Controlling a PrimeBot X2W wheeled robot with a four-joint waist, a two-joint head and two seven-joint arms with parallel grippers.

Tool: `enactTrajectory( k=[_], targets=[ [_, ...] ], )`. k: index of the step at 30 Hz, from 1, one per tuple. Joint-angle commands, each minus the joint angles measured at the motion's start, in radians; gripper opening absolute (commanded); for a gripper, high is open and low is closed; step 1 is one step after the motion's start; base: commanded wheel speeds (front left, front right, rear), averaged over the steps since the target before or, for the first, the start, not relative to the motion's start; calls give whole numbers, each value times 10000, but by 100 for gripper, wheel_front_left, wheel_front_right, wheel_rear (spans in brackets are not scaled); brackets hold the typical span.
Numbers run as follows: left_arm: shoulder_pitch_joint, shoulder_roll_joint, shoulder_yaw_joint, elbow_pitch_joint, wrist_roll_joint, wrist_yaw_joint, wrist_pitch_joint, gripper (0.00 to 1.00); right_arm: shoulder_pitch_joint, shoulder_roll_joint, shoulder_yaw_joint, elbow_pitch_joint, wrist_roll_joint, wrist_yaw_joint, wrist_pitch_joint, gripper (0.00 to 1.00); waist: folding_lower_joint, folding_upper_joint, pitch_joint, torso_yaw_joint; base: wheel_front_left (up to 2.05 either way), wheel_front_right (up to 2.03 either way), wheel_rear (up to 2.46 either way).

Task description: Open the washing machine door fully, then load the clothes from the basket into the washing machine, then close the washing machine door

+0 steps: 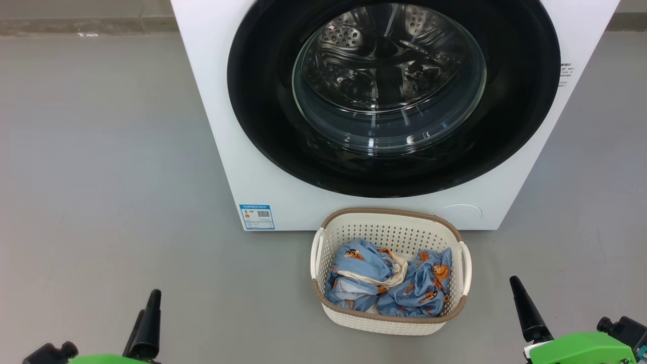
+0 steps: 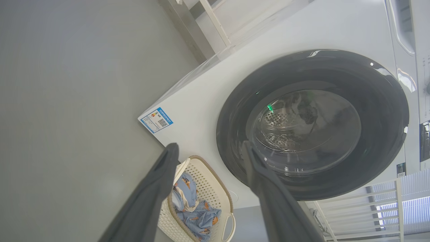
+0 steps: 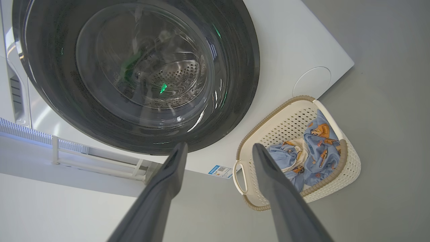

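Observation:
The white washing machine (image 1: 212, 101) stands straight ahead with its glossy black round door (image 1: 263, 101) lying flush against the front. The steel drum shows through the glass window (image 1: 389, 76). On the floor just before it sits the cream basket (image 1: 389, 211), holding the light blue clothes (image 1: 364, 275). Both grippers hang low and well short of the basket, touching nothing. Two left fingers rise at the lower left, one right finger (image 1: 525, 308) at the lower right. The left gripper (image 2: 210, 146) and the right gripper (image 3: 220, 145) are open with nothing between their fingers.
Grey floor spreads on both sides of the machine. A blue label sticker (image 1: 256, 216) and a round cover (image 1: 459, 212) sit low on the machine's front. A white slatted rack (image 3: 100, 161) stands beside the machine on its right. A wall base (image 1: 86, 25) runs behind.

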Motion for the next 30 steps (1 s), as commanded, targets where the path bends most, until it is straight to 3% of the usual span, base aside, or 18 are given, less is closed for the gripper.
enactTrajectory(
  k=[1, 30],
  targets=[
    [-497, 206, 121, -332, 295, -19, -136, 100, -515, -169, 114, -193, -342, 6, -105, 100, -1, 0, -3, 1, 0, 0, 0],
    [-471, 549, -425, -604, 3947, -26, -960, 100, -697, -515, 603, 279, -3585, 10, -928, 100, -1, 0, -79, 17, 0, 0, 0]
  ],
)
